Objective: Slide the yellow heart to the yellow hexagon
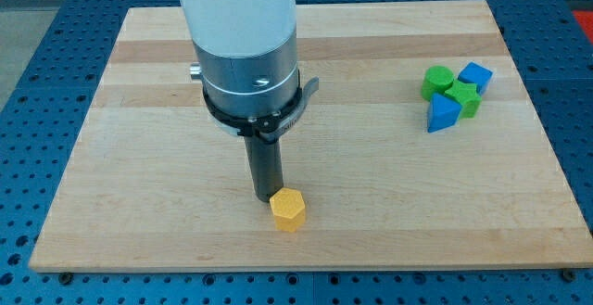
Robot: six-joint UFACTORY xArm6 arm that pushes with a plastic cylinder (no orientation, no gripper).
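A yellow hexagon [288, 209] lies on the wooden board [139, 157] near the view's bottom, a little left of centre. My tip [266, 196] stands just up and to the left of the hexagon, touching or nearly touching it. No yellow heart shows in the camera view; it may be hidden behind the arm [243, 45], which covers the board's upper middle.
At the view's right, a green cylinder [436, 82], a green block [462, 95], a blue block [476, 75] and a blue triangular block [442, 114] lie clustered together. The board's edges are surrounded by a blue perforated table [28, 110].
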